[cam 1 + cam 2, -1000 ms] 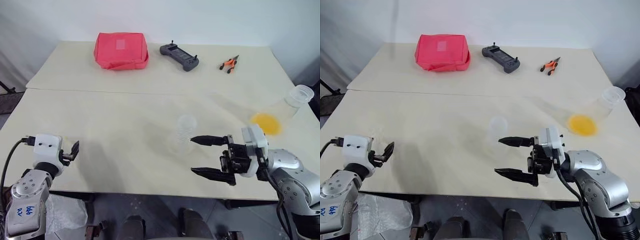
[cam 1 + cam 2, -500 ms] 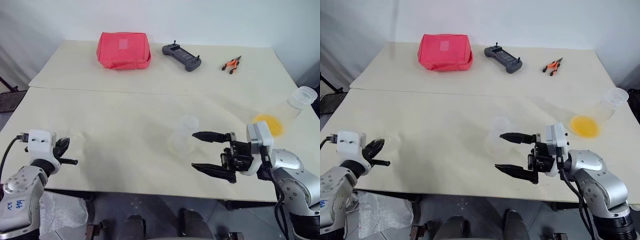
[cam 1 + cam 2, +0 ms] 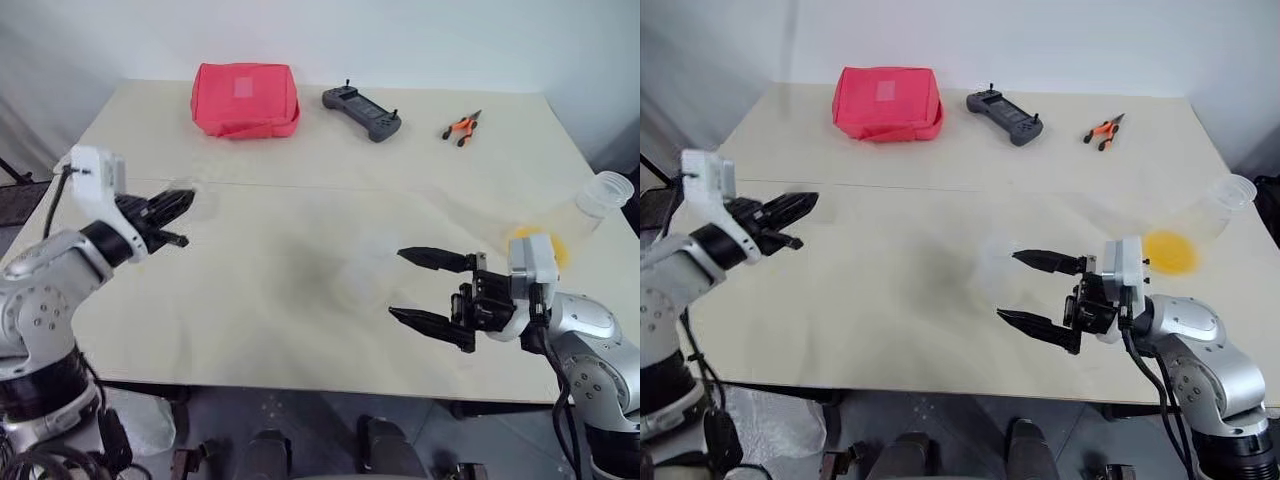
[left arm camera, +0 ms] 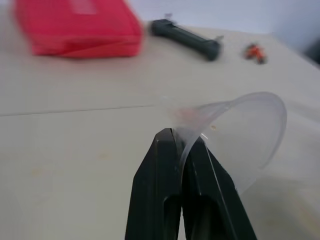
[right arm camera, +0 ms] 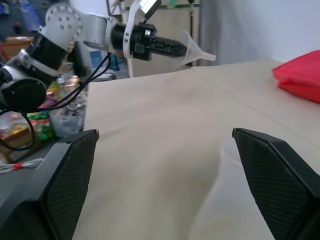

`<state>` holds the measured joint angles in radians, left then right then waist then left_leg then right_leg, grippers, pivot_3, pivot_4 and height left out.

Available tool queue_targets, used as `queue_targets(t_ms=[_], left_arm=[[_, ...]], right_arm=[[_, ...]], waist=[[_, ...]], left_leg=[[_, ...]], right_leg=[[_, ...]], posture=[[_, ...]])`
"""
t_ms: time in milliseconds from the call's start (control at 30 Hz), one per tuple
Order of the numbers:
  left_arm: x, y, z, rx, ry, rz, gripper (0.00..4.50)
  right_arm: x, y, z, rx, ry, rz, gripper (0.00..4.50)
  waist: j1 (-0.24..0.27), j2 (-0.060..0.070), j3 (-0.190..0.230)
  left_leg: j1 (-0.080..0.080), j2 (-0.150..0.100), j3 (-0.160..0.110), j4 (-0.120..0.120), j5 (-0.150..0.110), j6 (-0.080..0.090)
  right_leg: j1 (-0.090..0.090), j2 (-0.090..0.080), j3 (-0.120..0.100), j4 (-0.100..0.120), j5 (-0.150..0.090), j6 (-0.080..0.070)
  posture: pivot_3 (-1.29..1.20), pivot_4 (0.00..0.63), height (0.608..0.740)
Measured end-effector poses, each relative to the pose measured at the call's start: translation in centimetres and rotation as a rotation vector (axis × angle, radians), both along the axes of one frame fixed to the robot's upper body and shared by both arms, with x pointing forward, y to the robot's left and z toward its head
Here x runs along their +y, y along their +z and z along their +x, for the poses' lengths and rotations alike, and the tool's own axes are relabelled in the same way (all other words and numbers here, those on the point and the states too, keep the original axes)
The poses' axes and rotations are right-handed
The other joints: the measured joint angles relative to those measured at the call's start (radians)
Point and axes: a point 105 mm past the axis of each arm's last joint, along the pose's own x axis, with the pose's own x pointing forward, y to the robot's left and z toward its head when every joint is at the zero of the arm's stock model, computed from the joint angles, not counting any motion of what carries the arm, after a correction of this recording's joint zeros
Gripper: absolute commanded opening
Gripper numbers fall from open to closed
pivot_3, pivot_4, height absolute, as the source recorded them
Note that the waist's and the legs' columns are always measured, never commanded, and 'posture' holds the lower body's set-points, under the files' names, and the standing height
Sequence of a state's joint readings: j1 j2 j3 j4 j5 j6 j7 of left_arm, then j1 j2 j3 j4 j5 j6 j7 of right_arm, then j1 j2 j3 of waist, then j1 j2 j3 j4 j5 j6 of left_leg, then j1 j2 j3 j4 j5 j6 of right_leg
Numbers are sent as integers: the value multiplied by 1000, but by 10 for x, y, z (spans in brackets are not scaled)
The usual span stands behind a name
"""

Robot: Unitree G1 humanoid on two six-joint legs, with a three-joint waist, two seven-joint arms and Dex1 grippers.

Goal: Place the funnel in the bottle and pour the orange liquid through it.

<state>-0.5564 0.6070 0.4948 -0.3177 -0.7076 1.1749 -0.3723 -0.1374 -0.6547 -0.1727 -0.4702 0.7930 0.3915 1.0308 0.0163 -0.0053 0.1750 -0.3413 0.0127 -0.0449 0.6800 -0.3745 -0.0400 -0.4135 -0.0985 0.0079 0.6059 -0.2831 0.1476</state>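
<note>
A pale cream bench [image 3: 300,200] set against a white wall carries the work, with a red pouch [image 3: 244,98], a dark handheld controller [image 3: 362,112] and orange-handled pliers [image 3: 460,127] along its far side. The left pincer [image 3: 178,212] is clamped shut on the funnel [image 4: 240,135], pinching its thin clear wall and holding it in the air above the bench's left part. The bottle [image 3: 997,268] stands upright near the middle of the bench, to the right of the funnel and nearer the robot, so the coming carry looks to run rightward and down onto its neck. The right pincer [image 3: 430,290], jaws spread wide and holding nothing, sits just beside the bottle on its right and is by far the nearer arm to it. The orange liquid [image 3: 1167,251] glows inside a second clear flask standing upright near the bench's right edge. The left wrist view shows the grip on the cone's rim, hard to make out from the head views; the right wrist view shows the funnel [image 5: 199,50] side-on, its spout pointing away from the left pincer's fingers [image 5: 167,47].
</note>
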Motion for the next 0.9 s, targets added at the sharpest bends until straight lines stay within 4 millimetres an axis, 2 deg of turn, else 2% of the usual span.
queue_targets(t_ms=[267,500,733,900], left_arm=[[-52,27,13,97,-295,-41,32],[-98,45,12,236,-583,-23,32],[-122,59,1,374,-790,-12,32],[-131,55,-16,596,-915,40,32]], right_arm=[[-11,5,5,-41,-81,-16,4500],[-25,5,8,-55,-157,-56,4500],[-41,0,5,-67,-232,-84,4500],[-45,-5,5,-49,-270,-94,4500]], waist=[[-9,-1,0],[-18,-1,1],[-19,0,2],[-20,1,3]], left_leg=[[-2,0,0,0,0,0],[-2,-1,0,0,0,0],[-3,-1,0,0,0,0],[-3,-1,0,1,0,0]], right_leg=[[-1,0,0,0,0,0],[-1,1,0,-1,0,1],[-2,1,0,0,0,1],[-2,2,1,0,0,1]], posture=[[0,150,740],[0,150,740],[0,150,740],[0,150,740]])
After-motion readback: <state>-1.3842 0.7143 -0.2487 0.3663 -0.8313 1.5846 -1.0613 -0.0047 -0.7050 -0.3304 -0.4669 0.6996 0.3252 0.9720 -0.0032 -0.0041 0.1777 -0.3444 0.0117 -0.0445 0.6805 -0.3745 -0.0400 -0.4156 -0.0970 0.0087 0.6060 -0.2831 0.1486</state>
